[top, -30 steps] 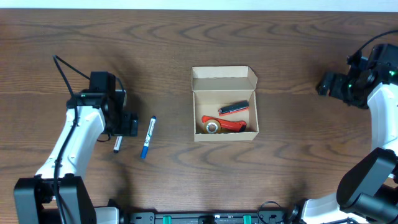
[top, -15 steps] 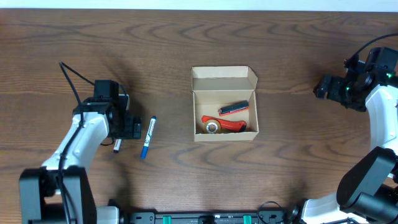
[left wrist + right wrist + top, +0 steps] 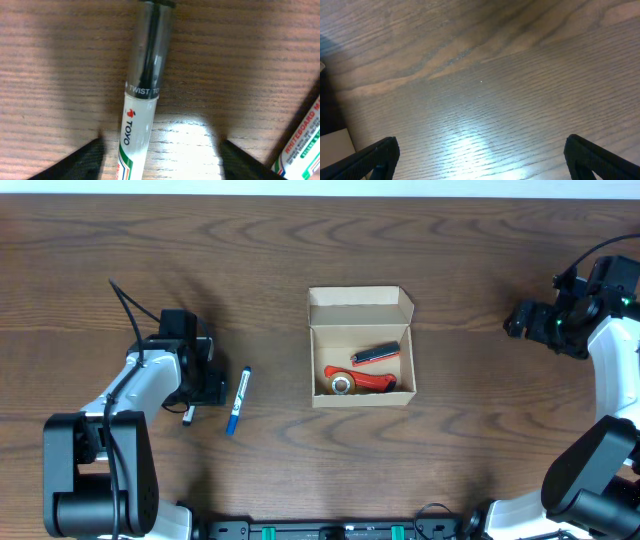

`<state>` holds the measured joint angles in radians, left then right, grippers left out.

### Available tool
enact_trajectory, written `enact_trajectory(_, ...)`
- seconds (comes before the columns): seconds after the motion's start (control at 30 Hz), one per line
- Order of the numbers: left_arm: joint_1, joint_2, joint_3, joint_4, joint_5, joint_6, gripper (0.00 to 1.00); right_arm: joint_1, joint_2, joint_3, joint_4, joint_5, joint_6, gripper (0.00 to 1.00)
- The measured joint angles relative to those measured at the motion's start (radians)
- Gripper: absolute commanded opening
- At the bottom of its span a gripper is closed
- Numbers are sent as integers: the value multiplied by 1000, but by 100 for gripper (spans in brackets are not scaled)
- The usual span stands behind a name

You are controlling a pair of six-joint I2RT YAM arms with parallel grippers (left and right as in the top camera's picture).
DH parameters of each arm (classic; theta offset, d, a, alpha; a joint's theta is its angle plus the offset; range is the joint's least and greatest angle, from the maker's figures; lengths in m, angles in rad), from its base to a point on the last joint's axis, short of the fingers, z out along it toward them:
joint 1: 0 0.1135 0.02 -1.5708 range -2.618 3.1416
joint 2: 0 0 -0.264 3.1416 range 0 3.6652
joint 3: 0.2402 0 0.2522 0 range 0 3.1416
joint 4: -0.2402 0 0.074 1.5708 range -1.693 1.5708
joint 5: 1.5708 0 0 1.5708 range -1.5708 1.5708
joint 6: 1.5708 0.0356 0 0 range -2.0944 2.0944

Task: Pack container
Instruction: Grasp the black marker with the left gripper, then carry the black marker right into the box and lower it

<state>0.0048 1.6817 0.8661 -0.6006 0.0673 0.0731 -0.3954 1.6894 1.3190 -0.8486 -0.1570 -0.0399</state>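
Observation:
The container, a tan cardboard box, stands open at the table's middle with its flap lid folded back at the far side. Inside lie a red and black tool, a small tape roll and a red-handled item. My left gripper is open and low over a white marker with a black tip; its fingertips straddle the marker. A blue whiteboard marker lies just right of it and also shows in the left wrist view. My right gripper is open and empty over bare wood at the far right.
The white marker's end pokes out below my left gripper in the overhead view. Dark wooden table all around. A pale corner shows at the left edge of the right wrist view.
My left arm has swung a little to the right and settled lower over the white marker. My right gripper held almost still.

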Motion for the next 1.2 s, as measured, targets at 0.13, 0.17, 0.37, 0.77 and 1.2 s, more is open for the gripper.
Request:
enact_trajectory(0.13, 0, 0, 0, -1, 1, 2, 18, 0, 0, 0, 0, 0, 0, 99)
enact_trajectory(0.17, 0, 0, 0, -3, 1, -2, 13, 0, 0, 0, 0, 0, 0, 99)
enact_trajectory(0.37, 2, 1, 10, -39, 31, -6, 6, 0, 0, 0, 0, 0, 0, 99)
enact_trajectory(0.77, -23, -121, 283, -200, 256, 14, 6, 0, 0, 0, 16, 0, 0, 99)
enact_trajectory(1.2, -473, -221, 623, -284, 436, 631, 6, -1, 0, 0, 31, 0, -5, 99)
